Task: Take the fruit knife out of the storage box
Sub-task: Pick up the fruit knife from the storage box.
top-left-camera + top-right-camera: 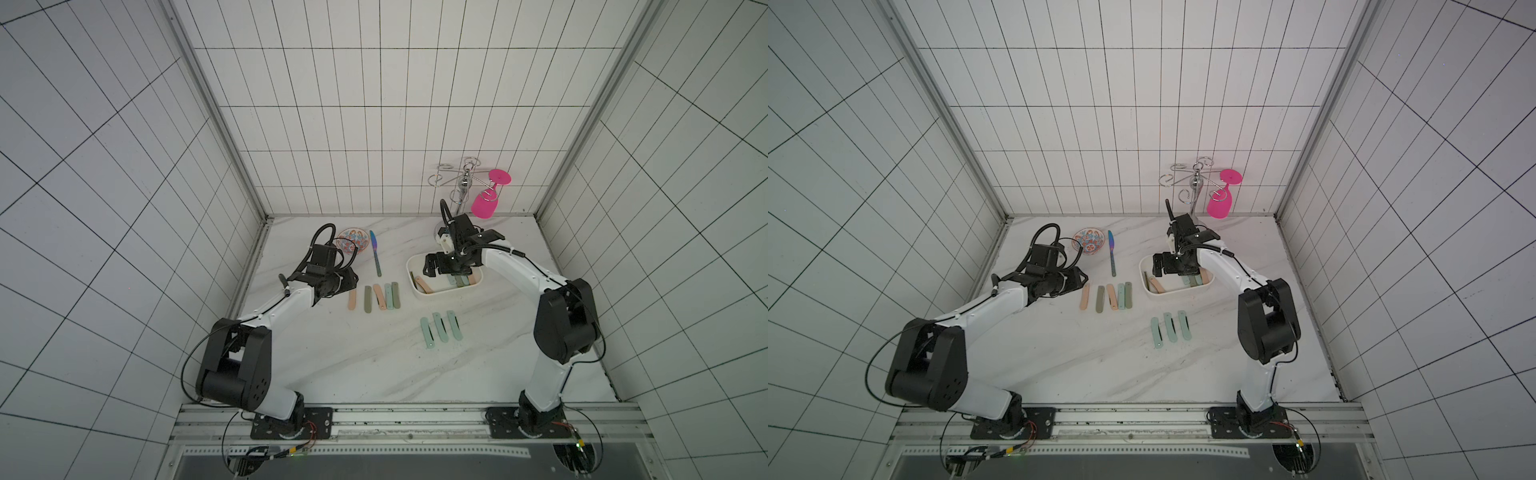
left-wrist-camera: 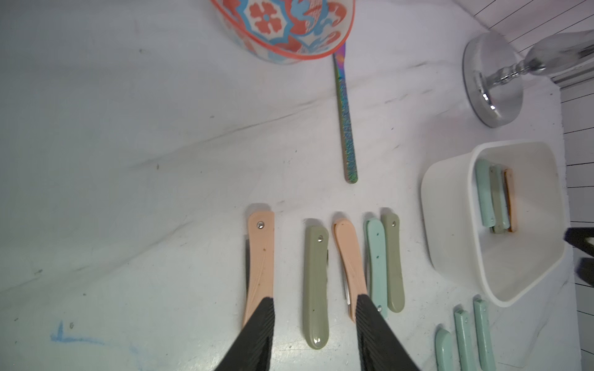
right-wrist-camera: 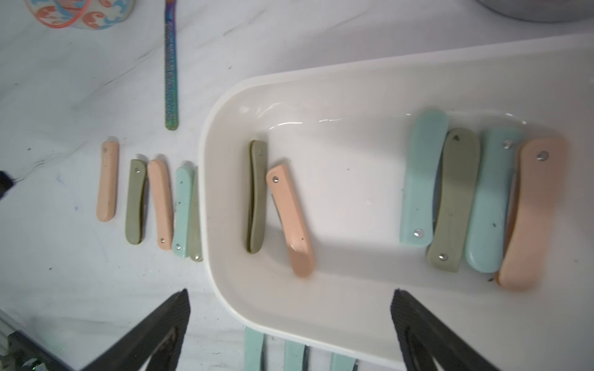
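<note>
The white, low-walled storage box (image 3: 321,90) holds six folded fruit knives (image 3: 424,180). An olive knife (image 3: 257,196) lies just beside a peach knife (image 3: 291,218) at one end. Four more (image 3: 456,199), mint, olive, mint and peach, are packed side by side at the other. The right gripper (image 3: 291,292) hovers above the box, jaws wide and empty. The box sits on a white marble-veined table (image 1: 353,365) enclosed by white tiles (image 1: 374,104). The left gripper (image 2: 314,298), jaws partly apart, hovers by the left end of a row of five loose knives on the table, without pinching any.
</note>
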You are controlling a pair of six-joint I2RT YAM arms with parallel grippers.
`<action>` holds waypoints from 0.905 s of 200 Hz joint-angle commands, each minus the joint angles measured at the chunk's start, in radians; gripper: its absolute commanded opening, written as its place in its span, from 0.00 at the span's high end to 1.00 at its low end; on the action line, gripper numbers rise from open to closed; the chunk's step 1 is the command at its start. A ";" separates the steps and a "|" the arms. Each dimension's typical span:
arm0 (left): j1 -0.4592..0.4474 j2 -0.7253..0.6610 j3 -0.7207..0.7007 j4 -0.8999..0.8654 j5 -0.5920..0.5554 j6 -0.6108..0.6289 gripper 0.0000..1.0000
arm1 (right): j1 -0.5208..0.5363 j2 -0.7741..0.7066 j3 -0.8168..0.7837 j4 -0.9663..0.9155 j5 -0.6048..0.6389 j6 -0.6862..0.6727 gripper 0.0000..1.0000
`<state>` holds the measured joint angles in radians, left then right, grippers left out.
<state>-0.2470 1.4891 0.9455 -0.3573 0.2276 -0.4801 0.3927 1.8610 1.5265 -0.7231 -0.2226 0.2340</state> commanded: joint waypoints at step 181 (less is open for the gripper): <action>-0.016 0.032 0.102 -0.008 0.067 0.049 0.54 | -0.080 0.289 0.133 0.028 0.225 -0.039 0.47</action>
<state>-0.2611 1.5070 1.0187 -0.3622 0.2863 -0.4507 0.3256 2.1258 1.6211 -0.6888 -0.0441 0.2161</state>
